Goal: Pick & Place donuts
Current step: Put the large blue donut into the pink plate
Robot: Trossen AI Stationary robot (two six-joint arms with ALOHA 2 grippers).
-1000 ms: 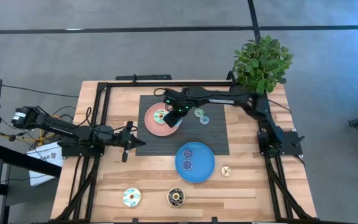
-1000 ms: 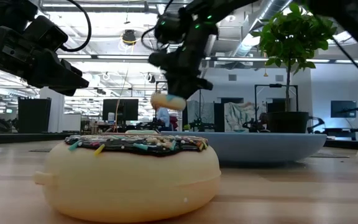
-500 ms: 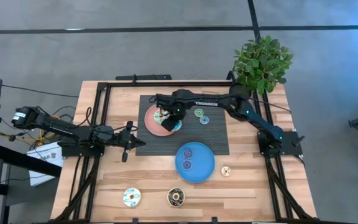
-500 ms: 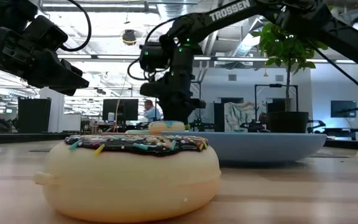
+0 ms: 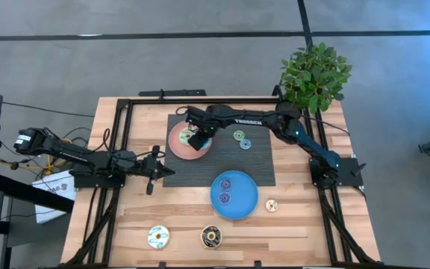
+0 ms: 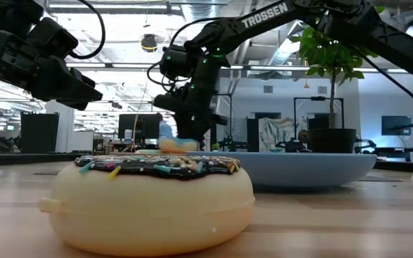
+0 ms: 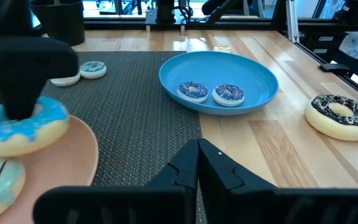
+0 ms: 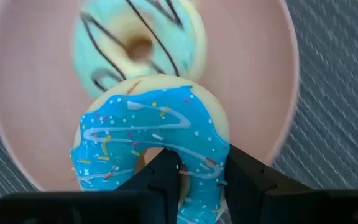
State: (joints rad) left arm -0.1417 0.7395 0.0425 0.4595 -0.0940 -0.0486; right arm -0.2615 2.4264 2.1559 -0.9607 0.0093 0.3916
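My right gripper (image 8: 201, 167) is shut on a blue-iced donut (image 8: 151, 134) with sprinkles, low over the round pink plate (image 5: 178, 143) on the dark mat. A green-iced donut (image 8: 138, 46) lies flat on that plate just beside it. Two small donuts (image 5: 242, 140) lie on the mat to the right. Two more (image 7: 211, 93) sit in the blue plate (image 5: 246, 200). My left gripper (image 5: 155, 170) waits shut at the table's left, touching nothing. My right gripper pinches one side of the blue donut's ring (image 8: 197, 155), with one finger (image 8: 165, 167) in the hole and the other (image 8: 247, 169) outside the rim. The fingers come from above, pointing steeply down. The donut hangs tilted under them; whether it touches the plate I cannot tell.
Near the front edge lie a dark brown donut (image 5: 212, 237) and a white one (image 5: 158, 237). A small cream one (image 5: 272, 205) sits right of the blue plate. A potted plant (image 5: 316, 75) stands at the far right corner, and a black frame rims the table.
My right gripper has come down with the blue donut and shifted a little toward the table's left, from well above the pink plate to just over it beside the green donut. It has stayed shut on the donut.
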